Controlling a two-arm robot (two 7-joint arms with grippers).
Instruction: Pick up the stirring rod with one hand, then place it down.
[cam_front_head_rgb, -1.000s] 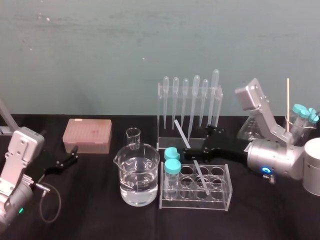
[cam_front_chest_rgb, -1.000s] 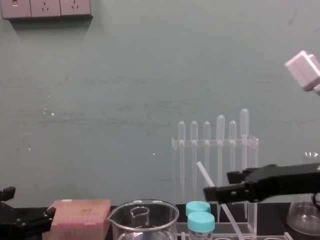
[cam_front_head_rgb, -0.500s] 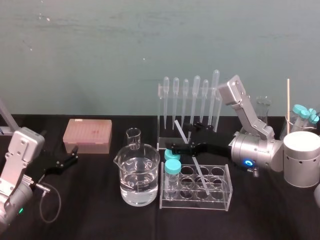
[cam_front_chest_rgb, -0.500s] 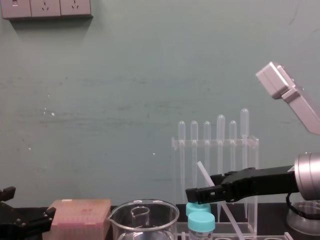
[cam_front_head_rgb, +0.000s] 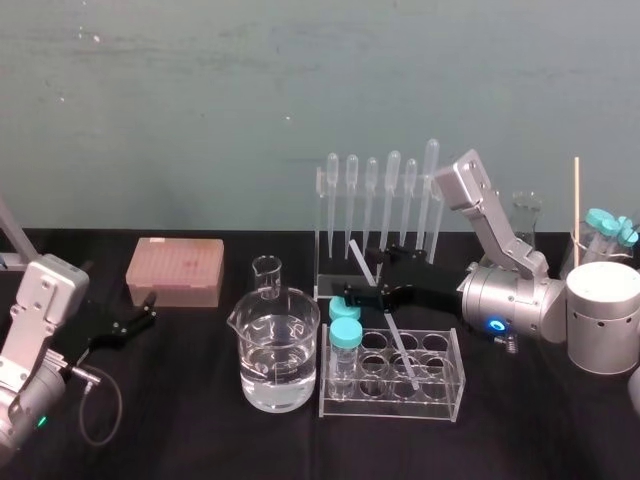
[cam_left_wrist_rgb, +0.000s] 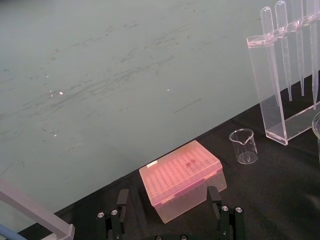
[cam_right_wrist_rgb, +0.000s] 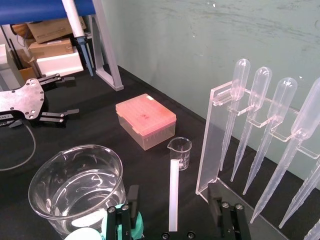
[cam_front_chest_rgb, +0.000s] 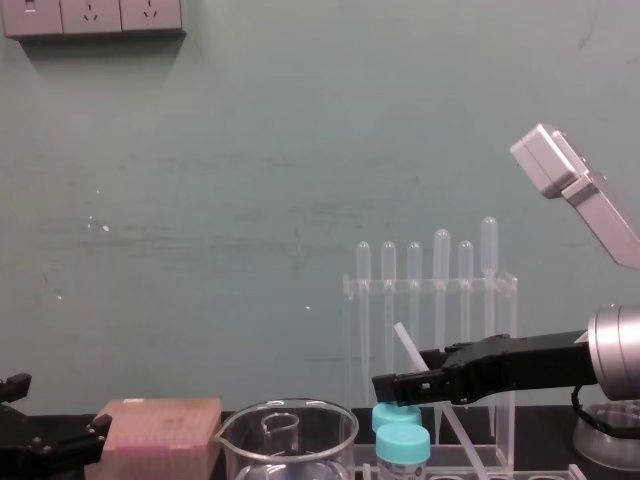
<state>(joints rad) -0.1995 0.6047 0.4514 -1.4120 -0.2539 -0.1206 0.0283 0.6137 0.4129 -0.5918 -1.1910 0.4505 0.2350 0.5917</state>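
The stirring rod (cam_front_head_rgb: 401, 352) is a thin translucent-white stick leaning in the clear test tube rack (cam_front_head_rgb: 442, 388), its upper end tilted back toward the pipette stand. My right gripper (cam_front_head_rgb: 362, 277) reaches in from the right at the rod's upper part. The right wrist view shows the rod (cam_right_wrist_rgb: 173, 200) running up the middle between the two black fingers (cam_right_wrist_rgb: 133, 196), with a gap on each side, so the gripper is open around it. From the chest, the rod (cam_front_chest_rgb: 404, 341) rises just above the right gripper (cam_front_chest_rgb: 398, 384). My left gripper (cam_front_head_rgb: 143, 312) rests open at the far left.
A large beaker of water (cam_front_head_rgb: 278, 355) and a small beaker (cam_front_head_rgb: 266, 275) stand left of the rack. Two teal-capped tubes (cam_front_head_rgb: 345, 334) sit in the rack's left end. The pipette stand (cam_front_head_rgb: 380, 215) is behind, a pink tip box (cam_front_head_rgb: 174, 270) at back left, and a white cylinder (cam_front_head_rgb: 602, 320) at right.
My right arm has swung left from beside the pipette stand until its fingers came around the rod's upper part. Over the last half second it barely moved. The left arm stayed still.
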